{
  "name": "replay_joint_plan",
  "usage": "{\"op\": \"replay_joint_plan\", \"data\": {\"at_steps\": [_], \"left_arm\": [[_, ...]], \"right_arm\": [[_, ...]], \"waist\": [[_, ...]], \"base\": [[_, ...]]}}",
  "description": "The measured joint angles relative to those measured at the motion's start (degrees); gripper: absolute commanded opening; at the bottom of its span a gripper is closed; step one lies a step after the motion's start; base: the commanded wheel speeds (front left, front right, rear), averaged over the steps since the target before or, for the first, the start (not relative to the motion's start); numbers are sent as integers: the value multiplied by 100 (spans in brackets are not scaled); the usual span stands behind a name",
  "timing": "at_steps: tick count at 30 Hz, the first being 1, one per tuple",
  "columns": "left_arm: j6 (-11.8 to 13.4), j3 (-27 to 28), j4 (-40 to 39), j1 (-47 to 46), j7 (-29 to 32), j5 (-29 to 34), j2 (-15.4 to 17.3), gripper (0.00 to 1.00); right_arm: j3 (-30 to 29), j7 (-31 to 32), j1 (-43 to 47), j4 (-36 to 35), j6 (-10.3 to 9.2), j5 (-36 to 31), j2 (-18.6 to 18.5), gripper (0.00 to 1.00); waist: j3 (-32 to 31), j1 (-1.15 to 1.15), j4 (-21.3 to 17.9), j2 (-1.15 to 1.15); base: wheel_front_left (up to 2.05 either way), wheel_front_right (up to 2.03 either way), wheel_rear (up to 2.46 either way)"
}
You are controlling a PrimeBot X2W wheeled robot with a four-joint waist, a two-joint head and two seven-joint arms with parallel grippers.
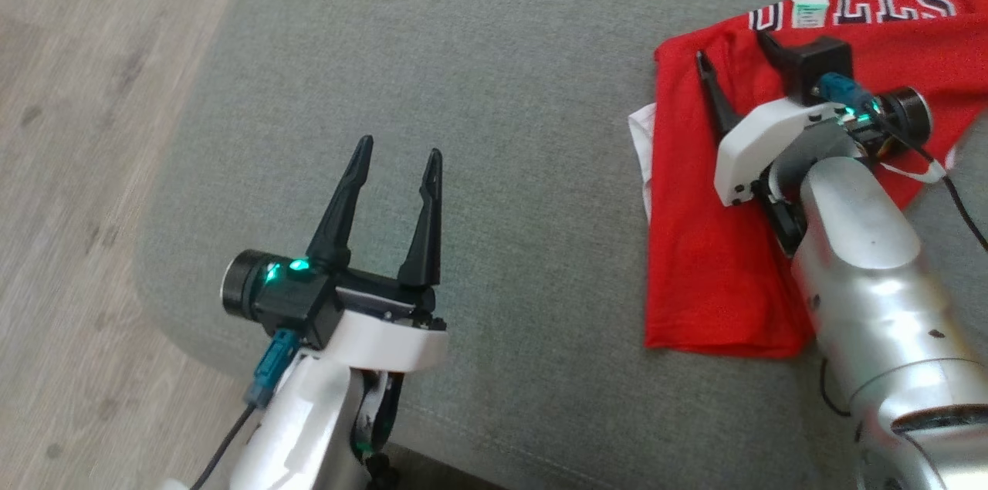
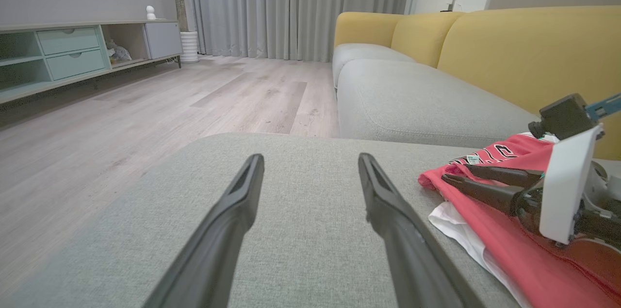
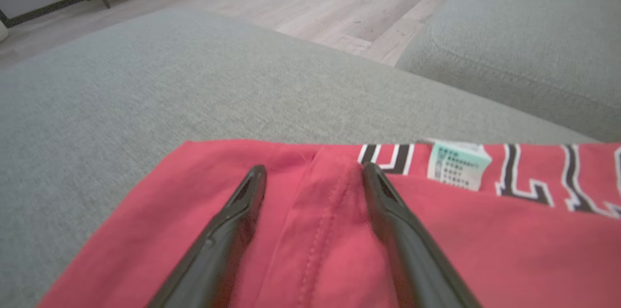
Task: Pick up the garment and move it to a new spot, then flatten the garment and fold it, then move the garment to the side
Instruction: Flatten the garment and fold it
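Note:
The garment [image 1: 718, 258] is a red jersey with black-and-white lettering and a small white label, lying folded on the right part of the grey cushion [image 1: 502, 89]; a white layer pokes out at its left edge. My right gripper [image 1: 733, 50] is over the garment's upper left corner, open. In the right wrist view its fingers [image 3: 313, 168] straddle a raised seam ridge of the red garment [image 3: 485, 250]. My left gripper [image 1: 399, 147] hovers open and empty over bare cushion, left of the garment. The left wrist view shows the left gripper [image 2: 310, 157], the garment [image 2: 490, 220] and the right gripper [image 2: 453, 173].
Wooden floor [image 1: 69, 166] runs along the cushion's left edge. Beyond the cushion stands a yellow sofa [image 2: 509, 46] with grey seats, separated by a narrow gap. A low cabinet [image 2: 73, 51] and grey curtains [image 2: 291, 7] line the far wall.

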Motion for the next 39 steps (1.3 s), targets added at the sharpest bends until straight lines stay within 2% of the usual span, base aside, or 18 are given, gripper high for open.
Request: {"op": "replay_joint_plan", "data": {"at_steps": [1, 2, 3, 12, 15, 18, 19, 23, 26, 30, 35, 39], "left_arm": [[32, -29, -2, 0, 0, -21, 0, 100], [36, -58, -2, 0, 0, -40, 0, 100], [37, -87, -2, 0, 0, -38, 0, 100], [80, 46, 21, 2, 0, -4, -8, 100], [76, 107, 49, 9, 0, 71, -8, 100], [48, 278, 54, 29, 0, 114, -12, 100], [48, 278, 54, 29, 0, 114, -12, 100], [-24, 482, 56, 90, 0, 265, 24, 100], [-66, 597, 48, 185, 0, 344, 33, 100], [-101, 687, -30, 203, 0, 378, 42, 100], [-145, 786, -33, 297, 0, 435, 40, 100], [-220, 789, -24, 363, 0, 483, 36, 100]], "right_arm": [[-70, -47, -4, 56, 0, -58, -2, 83], [-136, -96, -30, 105, 0, -107, -5, 28], [-201, -137, -81, 164, 0, -152, -4, 0], [-400, -600, -201, 403, 0, -162, 8, 0], [-105, -706, -174, 321, 0, 421, 5, 0], [218, -754, -74, -103, 0, 1149, 10, 0], [218, -754, -74, -103, 0, 1149, 10, 0], [377, -769, 428, -910, 0, 1802, 18, 0], [103, -771, 953, -1508, 0, 1949, 20, 0], [-490, -771, 1623, -2119, 0, 1822, 33, 0], [-1378, -662, 2090, -2595, 0, 1270, 49, 0], [-2215, -391, 2179, -2943, 0, 708, 126, 0]], "waist": [[22, 0, 35, 0], [38, 0, 63, 0], [51, 0, 83, 0], [-59, 0, -145, 0], [-157, -1, -335, 0], [-262, 0, -598, 0], [-262, 0, -598, 0], [-410, -1, -1063, 0], [-522, -1, -1436, 0], [-667, -1, -1890, 0], [-835, -1, -2312, 0], [-980, -2, -2430, 0]], "base": [[0, 0, 0], [0, 0, 0], [0, 0, 0], [0, 0, 0], [0, 0, 0], [0, 0, 0], [0, 0, 0], [0, 0, 0], [0, 0, 0], [0, 0, 0], [0, 0, 0], [0, 0, 0]]}}
